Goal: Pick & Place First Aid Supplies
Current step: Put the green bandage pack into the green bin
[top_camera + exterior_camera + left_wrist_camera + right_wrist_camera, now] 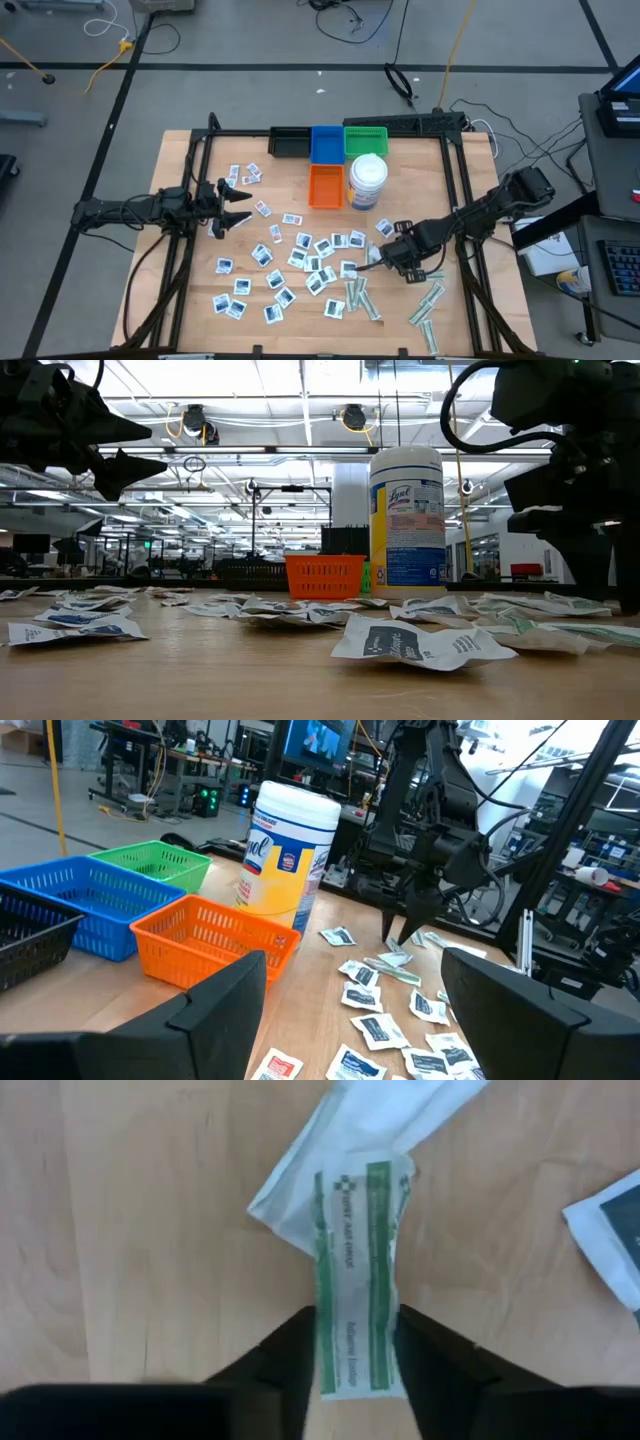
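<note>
The first aid supplies are many small white square packets [300, 262] and pale green-printed wrapped strips [362, 298], scattered flat on the wooden table. My right gripper [370, 263] points down at the right of the scatter, closing on one green-printed strip [355, 1270]. That strip's far end lies over a white wrapper [340, 1140]. My left gripper [240, 205] hovers level at the table's left, open, with nothing between its fingers [220, 1010]. My right gripper is about to pinch the strip by its two long edges, near its closer end [356, 1355], between its two fingers [290, 1350]. The fingers come from above, pointing down, and lie across the strip. The strip lies flat on the table.
Black [290, 143], blue [326, 143] and green [365, 138] baskets stand in a row at the far edge. An orange basket [326, 185] and a white wipes canister [368, 182] stand in front of them. More strips [425, 310] lie near the right front corner.
</note>
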Robot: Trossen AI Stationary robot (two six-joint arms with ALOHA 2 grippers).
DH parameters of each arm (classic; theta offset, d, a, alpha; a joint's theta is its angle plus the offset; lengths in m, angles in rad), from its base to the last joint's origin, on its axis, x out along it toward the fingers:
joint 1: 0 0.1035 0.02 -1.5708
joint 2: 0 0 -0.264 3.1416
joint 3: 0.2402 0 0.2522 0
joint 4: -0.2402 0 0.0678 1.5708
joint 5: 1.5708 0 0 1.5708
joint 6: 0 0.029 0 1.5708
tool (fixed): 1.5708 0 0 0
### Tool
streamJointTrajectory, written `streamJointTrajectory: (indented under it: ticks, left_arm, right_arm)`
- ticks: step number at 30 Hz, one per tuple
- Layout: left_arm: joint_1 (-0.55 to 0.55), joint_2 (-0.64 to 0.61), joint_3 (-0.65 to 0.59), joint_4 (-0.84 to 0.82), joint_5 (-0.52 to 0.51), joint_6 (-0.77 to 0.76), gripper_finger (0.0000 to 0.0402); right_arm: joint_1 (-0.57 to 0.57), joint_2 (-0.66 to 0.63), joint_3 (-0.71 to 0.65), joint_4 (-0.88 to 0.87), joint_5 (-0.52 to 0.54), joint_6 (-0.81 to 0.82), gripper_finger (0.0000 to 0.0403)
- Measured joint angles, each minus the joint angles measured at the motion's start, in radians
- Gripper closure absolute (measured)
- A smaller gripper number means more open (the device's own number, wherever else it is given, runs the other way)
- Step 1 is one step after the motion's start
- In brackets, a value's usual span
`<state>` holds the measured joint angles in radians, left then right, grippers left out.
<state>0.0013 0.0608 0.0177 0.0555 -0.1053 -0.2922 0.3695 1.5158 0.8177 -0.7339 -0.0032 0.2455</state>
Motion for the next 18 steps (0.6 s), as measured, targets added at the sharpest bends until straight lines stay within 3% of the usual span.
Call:
streamJointTrajectory:
  ticks: [9,18]
  left_arm:
    - [0.000,0.000,0.000,0.000,0.000,0.000,0.0096]
    - [0.000,0.000,0.000,0.000,0.000,0.000,0.0096]
  right_arm:
    - [0.000,0.000,0.000,0.016,-0.001,0.001,0.0394]
    - [-0.008,-0.041,0.027,-0.052,-0.001,0.003,0.0401]
